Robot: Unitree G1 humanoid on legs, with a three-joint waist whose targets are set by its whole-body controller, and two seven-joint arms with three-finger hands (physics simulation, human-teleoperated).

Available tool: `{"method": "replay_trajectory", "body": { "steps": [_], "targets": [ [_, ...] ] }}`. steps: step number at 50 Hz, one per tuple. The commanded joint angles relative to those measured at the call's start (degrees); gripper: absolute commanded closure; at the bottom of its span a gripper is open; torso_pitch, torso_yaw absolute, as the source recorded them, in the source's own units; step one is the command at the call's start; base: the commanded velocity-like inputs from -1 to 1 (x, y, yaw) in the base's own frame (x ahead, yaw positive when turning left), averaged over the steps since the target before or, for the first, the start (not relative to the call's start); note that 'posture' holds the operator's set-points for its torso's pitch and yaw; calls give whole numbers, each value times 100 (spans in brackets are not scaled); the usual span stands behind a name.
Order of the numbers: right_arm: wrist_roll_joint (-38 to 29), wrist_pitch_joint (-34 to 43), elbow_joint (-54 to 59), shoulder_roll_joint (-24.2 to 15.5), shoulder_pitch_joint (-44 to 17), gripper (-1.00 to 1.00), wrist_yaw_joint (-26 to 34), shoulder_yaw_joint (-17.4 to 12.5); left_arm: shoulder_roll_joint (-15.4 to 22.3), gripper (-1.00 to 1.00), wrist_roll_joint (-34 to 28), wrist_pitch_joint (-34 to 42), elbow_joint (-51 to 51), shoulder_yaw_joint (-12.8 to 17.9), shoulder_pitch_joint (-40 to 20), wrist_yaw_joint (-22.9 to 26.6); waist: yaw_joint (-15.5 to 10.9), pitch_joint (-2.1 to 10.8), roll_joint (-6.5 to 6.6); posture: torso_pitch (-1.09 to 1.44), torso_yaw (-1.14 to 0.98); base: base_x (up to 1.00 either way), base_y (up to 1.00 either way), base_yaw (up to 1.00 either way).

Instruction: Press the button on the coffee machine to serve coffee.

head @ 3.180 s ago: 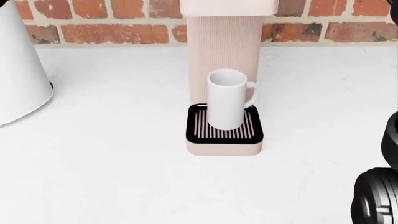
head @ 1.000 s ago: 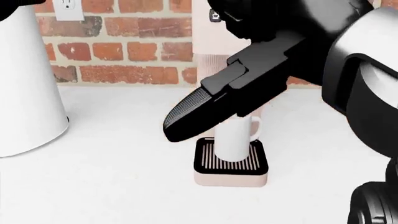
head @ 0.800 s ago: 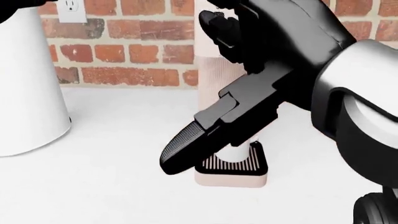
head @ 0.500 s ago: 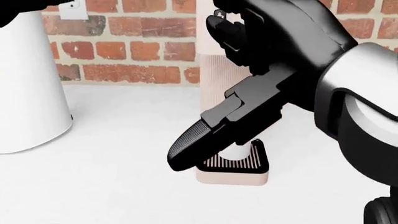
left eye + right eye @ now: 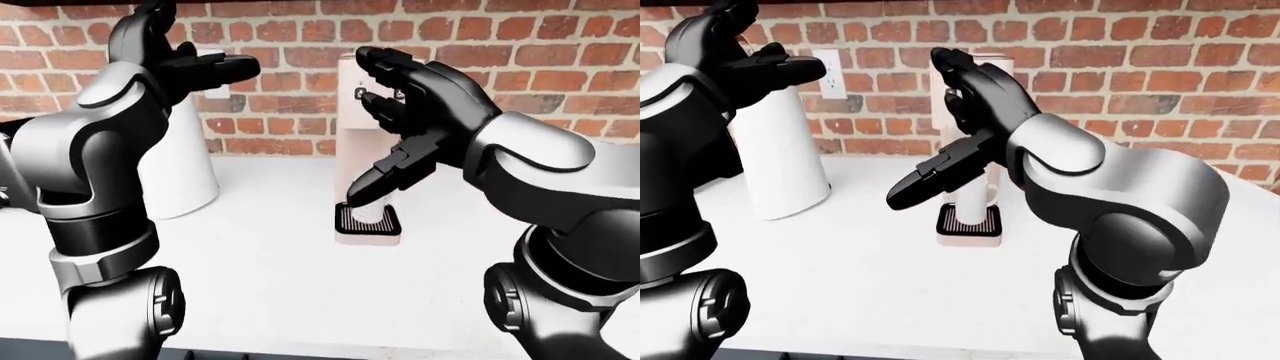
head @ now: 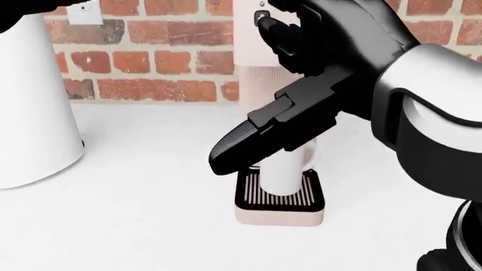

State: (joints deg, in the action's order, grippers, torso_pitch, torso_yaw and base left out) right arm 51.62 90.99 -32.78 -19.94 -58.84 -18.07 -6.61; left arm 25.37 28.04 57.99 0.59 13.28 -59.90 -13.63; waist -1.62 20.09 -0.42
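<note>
- The robot's right hand (image 6: 301, 68) hangs against the upper face of the pale coffee machine (image 5: 362, 112), fingers spread wide and holding nothing, fingertips level with the small dark button (image 6: 260, 18) near the machine's top.
- Half a second ago the same hand stood slightly lower in the head view, its long thumb dipping over the drip tray (image 6: 280, 195); now the thumb sits higher and more of the white mug (image 6: 282, 169) shows beneath it.
- That small lift suggests the hand is being lined up on the button; whether a fingertip touches it yet cannot be told, as the fingers cover that spot.
- The mug stands upright on the black grille of the tray, directly under the machine's head, ready to be filled.
- The left hand (image 5: 165, 52) is raised, open and empty, beside a tall white appliance (image 5: 180, 169) on the counter (image 6: 135, 226), well apart from the machine.
</note>
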Motion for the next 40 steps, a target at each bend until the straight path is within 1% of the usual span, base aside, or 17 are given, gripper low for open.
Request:
{"method": "replay_trajectory", "body": {
  "steps": [1,7,13,16,31,40],
  "targets": [
    [-363,-150,-10,-5,-162,-100,191,-51,46,-100,-5,-187,74,32,-178,14,2,17,20,-58,0,0,0,0],
    [-994,-237,33,76,-136,-100,672,62,54,-100,24,-160,102,43,-184,-15,11,19,33,-58,0,0,0,0],
    [-1490,-179,2,228,-172,-100,1042,100,54,-100,47,-169,111,43,-174,-28,19,17,46,-58,0,0,0,0],
    [-1738,-278,71,239,-167,-100,1232,192,48,-100,50,-175,124,31,-156,-28,21,17,55,-58,0,0,0,0],
    [-2840,-497,293,422,-165,-100,2083,431,56,-100,64,-154,82,30,-224,-48,37,13,85,-58,0,0,0,0],
    [-3371,-526,333,559,-178,-100,2456,467,49,-100,72,-193,90,29,-171,-41,35,12,103,-58,0,0,0,0]
  ]
}}
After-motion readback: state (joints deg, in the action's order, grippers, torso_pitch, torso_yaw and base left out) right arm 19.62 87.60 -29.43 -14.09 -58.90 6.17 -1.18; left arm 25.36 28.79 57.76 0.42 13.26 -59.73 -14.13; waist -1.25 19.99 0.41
